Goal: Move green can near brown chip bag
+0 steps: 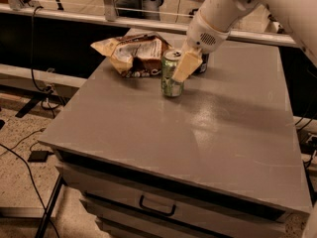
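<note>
Brown chip bag point(134, 53) lies at the far left of the grey table point(237, 133). Green can point(168, 83) stands upright just right of it (near, whether touching unclear). Gripper point(179, 68) is clamped on the can's upper part. Dark can point(202, 64) is partly hidden behind.
</note>
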`<act>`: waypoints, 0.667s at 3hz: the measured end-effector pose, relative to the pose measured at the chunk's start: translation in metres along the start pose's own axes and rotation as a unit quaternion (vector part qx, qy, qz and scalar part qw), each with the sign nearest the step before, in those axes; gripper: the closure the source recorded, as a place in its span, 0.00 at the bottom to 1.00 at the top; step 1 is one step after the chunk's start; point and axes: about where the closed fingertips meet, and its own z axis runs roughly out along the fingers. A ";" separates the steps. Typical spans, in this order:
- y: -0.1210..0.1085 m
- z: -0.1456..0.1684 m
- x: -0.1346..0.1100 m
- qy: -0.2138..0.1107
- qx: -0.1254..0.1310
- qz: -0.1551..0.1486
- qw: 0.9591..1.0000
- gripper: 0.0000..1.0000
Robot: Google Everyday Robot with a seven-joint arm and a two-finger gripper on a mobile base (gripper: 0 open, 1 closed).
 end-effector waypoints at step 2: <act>-0.018 -0.022 -0.005 -0.011 0.020 0.012 1.000 1.00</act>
